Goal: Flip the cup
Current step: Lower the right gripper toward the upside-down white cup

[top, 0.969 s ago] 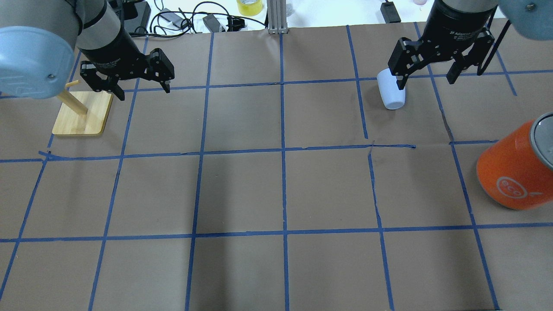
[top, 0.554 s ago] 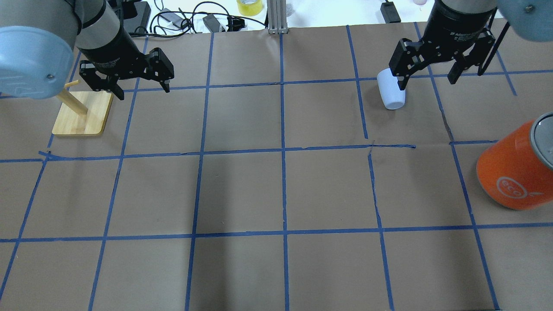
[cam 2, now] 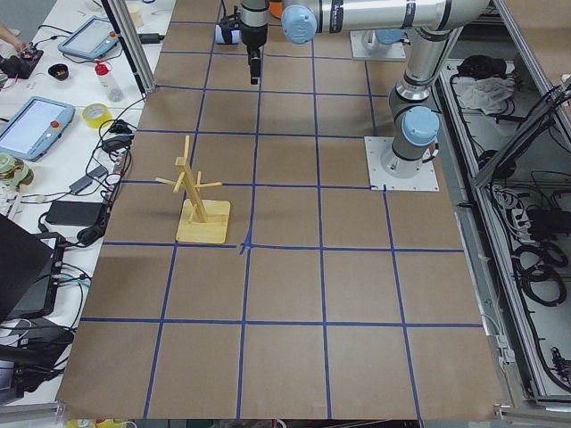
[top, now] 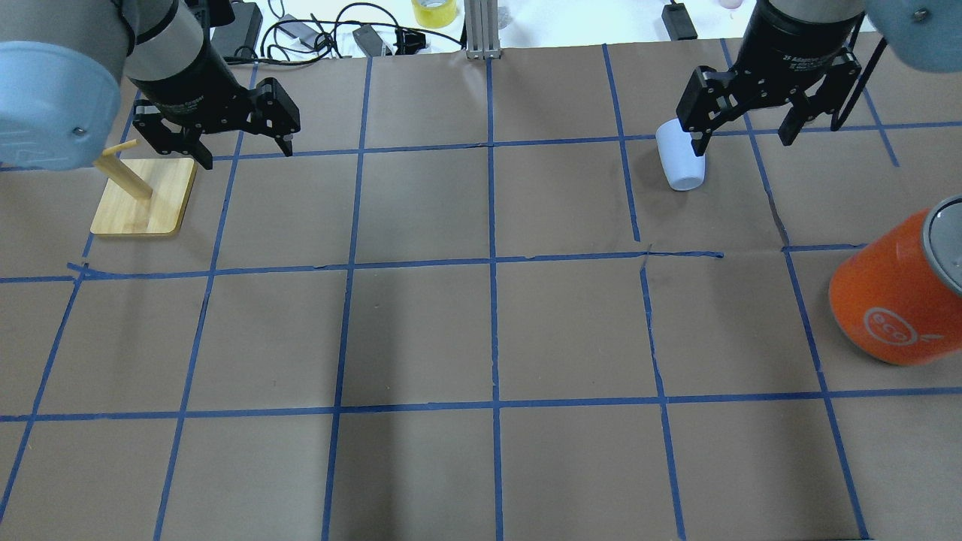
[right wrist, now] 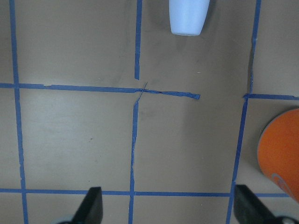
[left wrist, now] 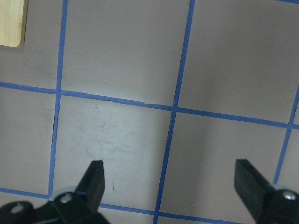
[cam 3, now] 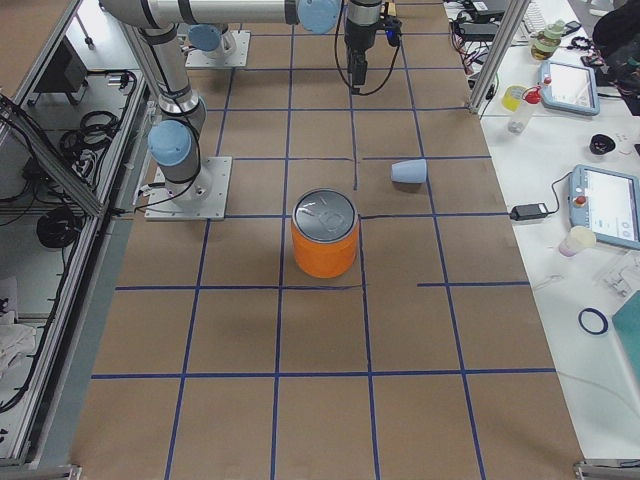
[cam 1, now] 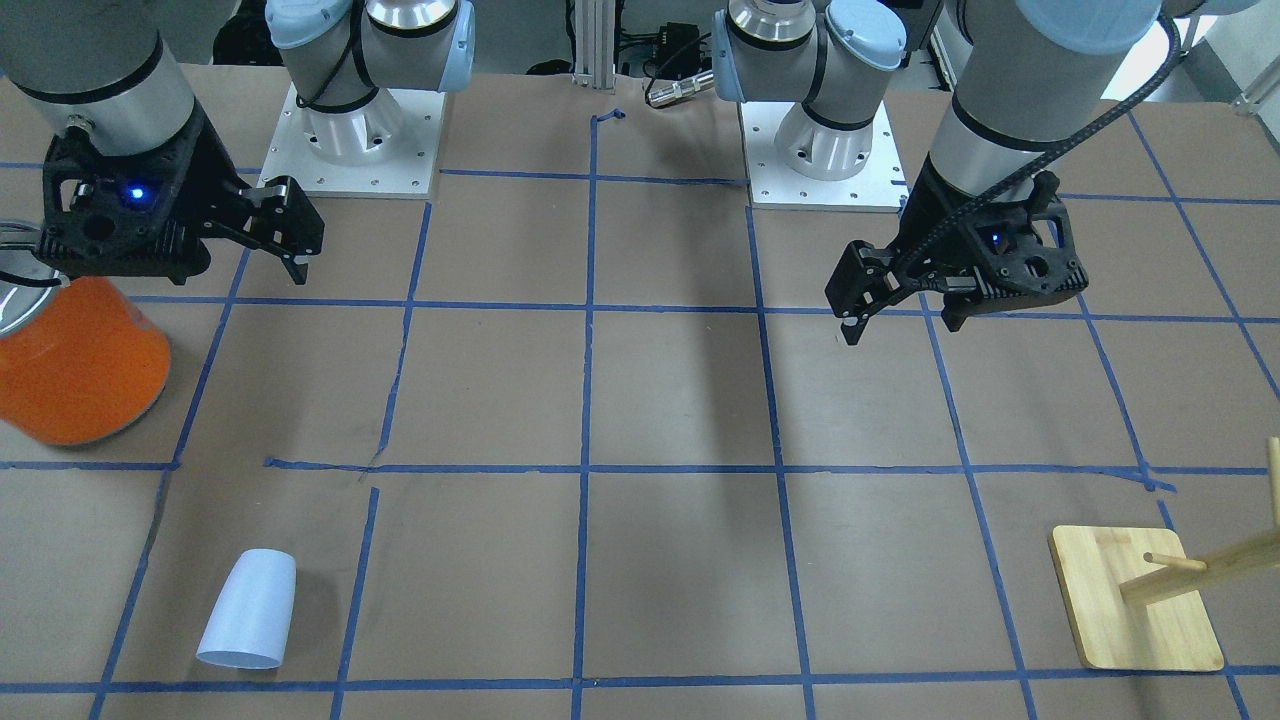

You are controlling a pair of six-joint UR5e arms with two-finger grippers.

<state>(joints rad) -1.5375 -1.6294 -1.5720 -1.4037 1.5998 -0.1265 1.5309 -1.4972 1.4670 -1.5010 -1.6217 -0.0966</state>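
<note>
The pale bluish-white cup [cam 1: 248,608] lies on its side on the brown paper, wide end away from the robot. It also shows in the overhead view [top: 680,161], the exterior right view [cam 3: 408,171] and at the top edge of the right wrist view [right wrist: 188,16]. My right gripper [top: 742,144] is open and empty. It hangs well above the table, just right of the cup in the overhead view, and its fingers [right wrist: 93,200] frame bare paper. My left gripper [top: 246,155] is open and empty, far from the cup, over a taped grid crossing [left wrist: 170,172].
A large orange canister [top: 894,300] with a silver top stands at the robot's right, also visible in the front-facing view [cam 1: 75,360]. A wooden peg stand [top: 143,197] sits under the left arm. Cables and a yellow tape roll [top: 434,11] lie beyond the far edge.
My left gripper has risen slightly. The right gripper and the cup have hardly moved.
</note>
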